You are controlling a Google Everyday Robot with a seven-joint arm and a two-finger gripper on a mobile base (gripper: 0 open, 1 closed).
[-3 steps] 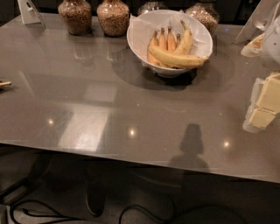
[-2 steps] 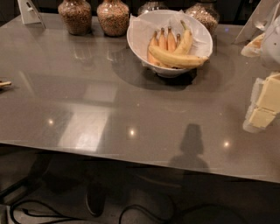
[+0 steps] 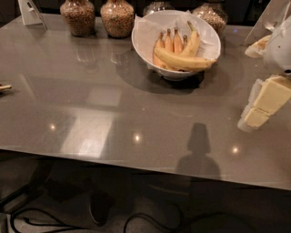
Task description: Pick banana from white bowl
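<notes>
The white bowl (image 3: pixel 144 32), lined with crumpled white paper, stands at the back centre-right of the grey table. The banana (image 3: pixel 184 62), long, pale yellow and gently curved, lies across the bowl's front with its dark tip at the right rim. Behind it are a bunch of shorter orange-tinted bananas (image 3: pixel 168 43) and a shorter yellow banana with a greenish stem (image 3: pixel 194 40). My gripper (image 3: pixel 263 103), pale and blocky, hangs over the table at the right edge of the view, to the right of the bowl and nearer the front, apart from it.
Glass jars of brown filling stand along the back edge, beside and behind the bowl (image 3: pixel 78 17) (image 3: pixel 117 17) (image 3: pixel 210 13). A white card stand (image 3: pixel 29 11) is at the back left. A small object (image 3: pixel 4 86) lies at the left edge. The table's front edge (image 3: pixel 136 159) runs across below.
</notes>
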